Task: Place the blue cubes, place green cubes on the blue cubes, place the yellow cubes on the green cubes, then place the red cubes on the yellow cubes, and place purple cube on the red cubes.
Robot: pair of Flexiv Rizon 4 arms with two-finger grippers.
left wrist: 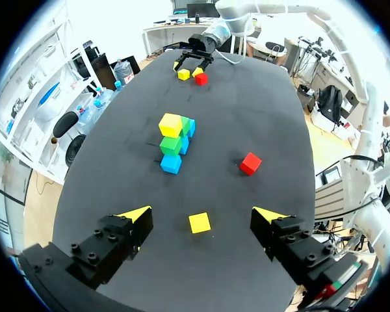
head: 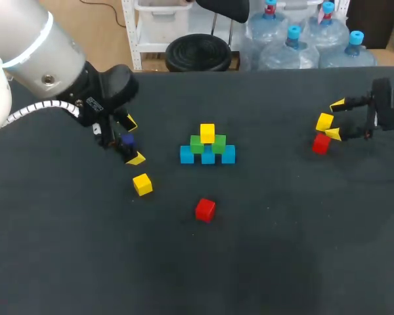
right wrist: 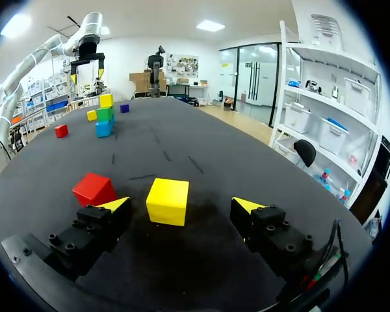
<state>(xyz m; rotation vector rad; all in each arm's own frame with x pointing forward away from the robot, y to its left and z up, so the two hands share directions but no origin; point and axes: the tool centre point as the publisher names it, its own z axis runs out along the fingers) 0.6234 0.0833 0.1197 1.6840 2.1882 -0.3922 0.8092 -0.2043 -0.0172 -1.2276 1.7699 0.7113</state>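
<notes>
Pyramid [head: 207, 146] at the middle of the table [head: 282, 256]: three blue cubes [head: 208, 156] in a row, two green cubes [head: 197, 144] on them, and one yellow cube [head: 207, 132] on top. The left gripper [head: 132, 140] hangs above the table with its fingers spread and nothing in its grasp. In its wrist view a loose yellow cube [left wrist: 199, 222] lies on the table between the two tips, untouched. The purple cube [right wrist: 124, 108] rests on the table near the pyramid, and the head view shows it in line with the left gripper. A loose red cube [head: 205, 210] lies alone, apart from the blue row. The right gripper [head: 335, 120] sits low over the table, fingers released. A far yellow cube [right wrist: 168, 201] stands between them with a gap on each side, and a far red cube [right wrist: 94, 188] stands just beside one finger.
</notes>
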